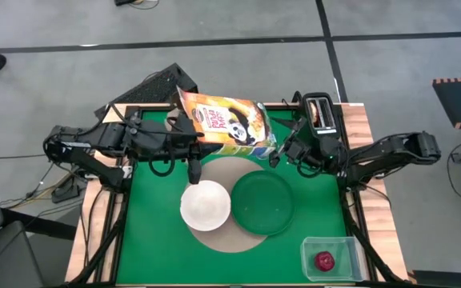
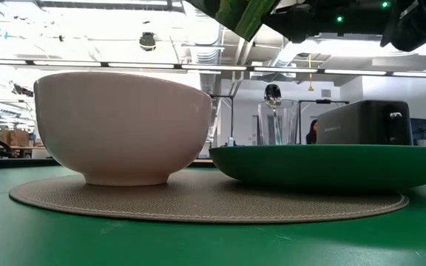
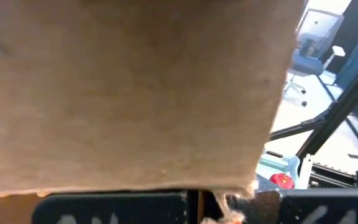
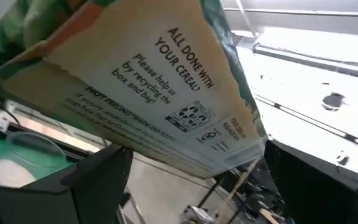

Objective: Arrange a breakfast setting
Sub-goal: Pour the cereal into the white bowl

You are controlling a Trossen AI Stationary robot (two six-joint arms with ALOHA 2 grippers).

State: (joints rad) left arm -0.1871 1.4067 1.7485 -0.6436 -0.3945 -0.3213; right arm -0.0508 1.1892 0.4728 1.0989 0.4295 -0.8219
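A panda-print cereal box (image 1: 230, 122) hangs tilted above the table's far side, between my two grippers. My left gripper (image 1: 194, 146) is at its left end and my right gripper (image 1: 281, 150) at its right end. Below, a white bowl (image 1: 206, 205) and a dark-green plate (image 1: 262, 202) rest on a round tan mat (image 1: 222, 236). In the low view a clear glass (image 2: 276, 122) with a silver spoon (image 2: 272, 92) stands behind the plate (image 2: 331, 164). A red apple (image 1: 324, 260) lies in a clear tub. My left gripper is shut on the box's left end; in its wrist view a brown cardboard face (image 3: 135, 93) fills the picture just above the fingers (image 3: 110, 208), and the place of contact is hidden. The box is lifted clear. My right gripper is open at the box's printed end (image 4: 191, 118), its two widely spread fingers (image 4: 98, 180) just reaching it and not yet holding it. It comes level from the table's right side. The box is tilted and clear of the table.
A black toaster (image 1: 320, 112) stands at the far right corner, just behind my right gripper. The clear tub (image 1: 330, 258) sits at the near right corner. A dark device (image 1: 154, 88) lies beyond the far left edge. Bare green table lies at the near left.
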